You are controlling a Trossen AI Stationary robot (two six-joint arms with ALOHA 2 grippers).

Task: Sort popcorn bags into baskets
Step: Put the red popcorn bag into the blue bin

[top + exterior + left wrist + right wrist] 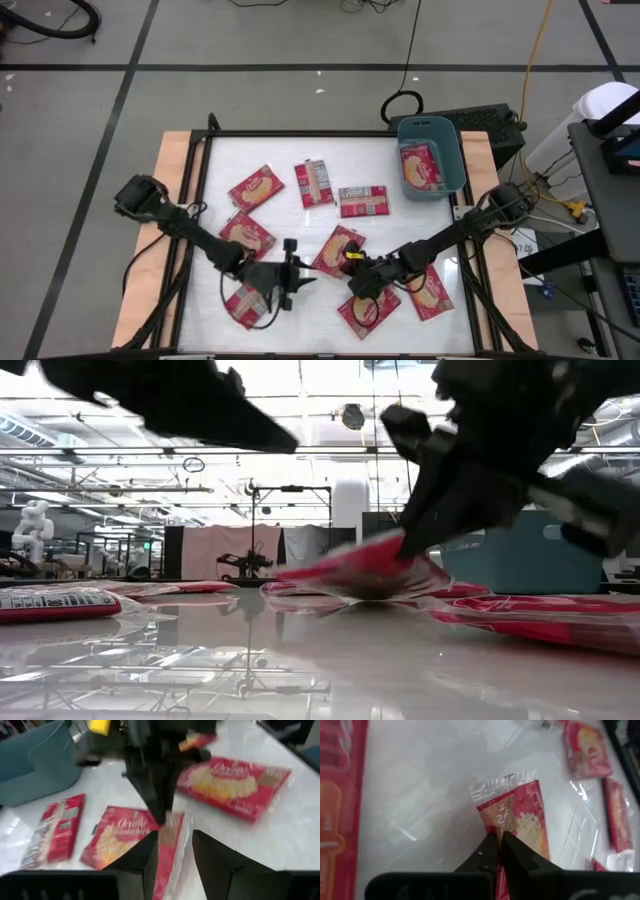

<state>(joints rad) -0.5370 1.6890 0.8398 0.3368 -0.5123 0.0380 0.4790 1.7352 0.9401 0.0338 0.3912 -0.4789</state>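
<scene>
A: High view — what lay on the tabletop (200,165)?

B: Red popcorn bags (256,187) were scattered over its white surface, most with the yellow picture up, two near the middle with the grey print up. The teal basket (446,150) stood at the far right corner with one bag (421,168) inside. The right hand (354,270) was near the middle of the front half, over the front end of the central bag (338,248). The left hand (303,277) was just beside it on the left.

A: Low view?

B: One dark hand (412,542) came down from above and pinched the raised edge of the central bag (350,573), which was lifted at that end while its other end touched the tabletop (320,660). The basket (520,555) showed behind on the right. Another bag (540,618) lay flat at the right, and a print-side bag (50,603) at the left.

A: Left wrist view?

B: The left hand (175,857) was partly spread, with nothing seen between its fingers (220,862). The right arm (155,765) stood ahead of it, holding the central bag (167,850) with its picture side showing. Other bags lay flat around, and the basket (35,765) stood well beyond.

A: Right wrist view?

B: The right hand (499,845) was pressed together on the near end of the central bag (517,817), whose clear crimped end pointed away.
</scene>
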